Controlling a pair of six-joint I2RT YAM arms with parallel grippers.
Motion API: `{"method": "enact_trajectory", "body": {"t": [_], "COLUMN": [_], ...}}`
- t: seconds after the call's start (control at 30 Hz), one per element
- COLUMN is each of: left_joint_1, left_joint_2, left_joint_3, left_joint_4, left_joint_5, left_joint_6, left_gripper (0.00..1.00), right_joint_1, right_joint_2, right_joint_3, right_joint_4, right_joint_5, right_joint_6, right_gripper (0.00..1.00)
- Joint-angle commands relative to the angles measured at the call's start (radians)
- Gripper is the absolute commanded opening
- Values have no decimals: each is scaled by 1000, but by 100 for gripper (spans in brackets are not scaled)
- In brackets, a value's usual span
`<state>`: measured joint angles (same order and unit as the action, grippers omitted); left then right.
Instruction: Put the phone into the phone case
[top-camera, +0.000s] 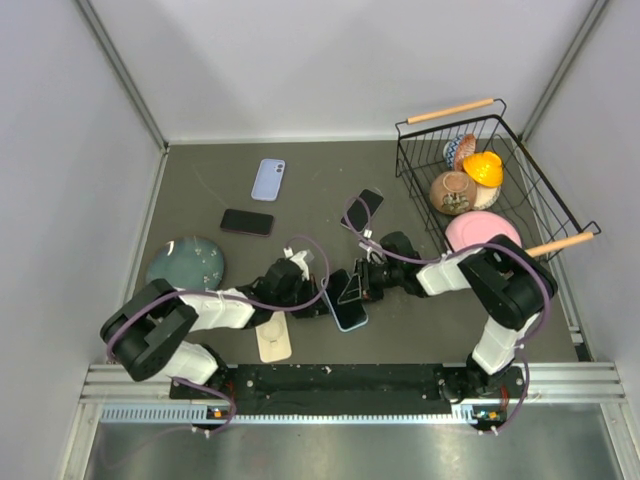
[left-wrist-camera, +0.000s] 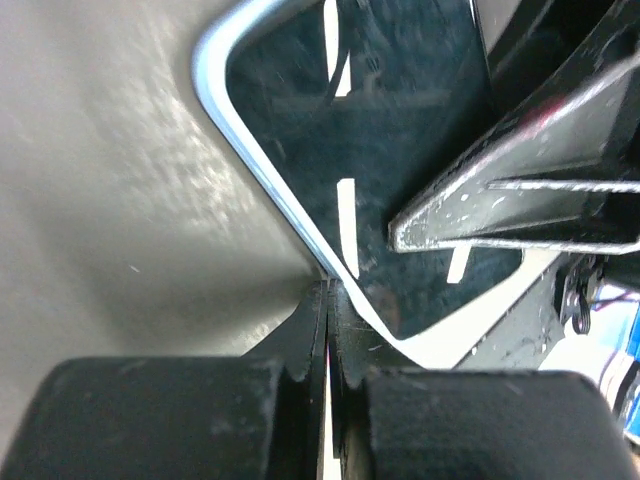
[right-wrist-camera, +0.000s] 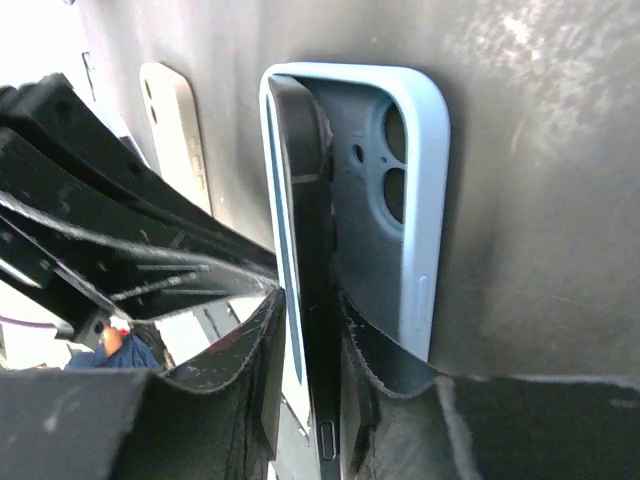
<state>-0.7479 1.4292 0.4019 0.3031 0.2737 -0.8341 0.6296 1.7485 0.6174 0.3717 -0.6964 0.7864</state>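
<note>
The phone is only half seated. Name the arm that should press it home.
Right. The right gripper straddles the raised edge of the phone, which stands tilted inside the phone case; the left gripper is shut at the case's rim, beside it.

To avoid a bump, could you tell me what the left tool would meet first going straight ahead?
Probably the phone case, its rim right at the left tool; the phone lies beyond.
</note>
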Motion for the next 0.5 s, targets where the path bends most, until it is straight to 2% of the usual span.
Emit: {"method": "enact_trajectory", "body": {"t": [0.0, 0.07, 0.2, 0.37, 0.47], "left_joint_1": [-51, -51, -53, -53, -50], "left_joint_2": [-30, -70, -124, -196, -205], "left_joint_3": [-28, -28, -17, 26, 75], "left_joint_4": [-122, -156, -217, -291, -367], "left_joint_5": [-13, -39, -85, -140, -163], "left_joint_6": [-10, -19, -34, -13, 0], "left_gripper": [1, 5, 21, 33, 43], "right_joint_1": [10, 9, 9, 5, 4], "right_joint_2": [-84, -125, -184, -221, -241], "right_joint_3": [31, 48, 99, 130, 148], "right_joint_4": [-91, -182, -304, -387, -442], "right_joint_5": [161, 196, 245, 265, 290], "right_joint_6": [-56, -78, -134, -174, -199], "right_gripper": [27, 32, 39, 50, 53]}}
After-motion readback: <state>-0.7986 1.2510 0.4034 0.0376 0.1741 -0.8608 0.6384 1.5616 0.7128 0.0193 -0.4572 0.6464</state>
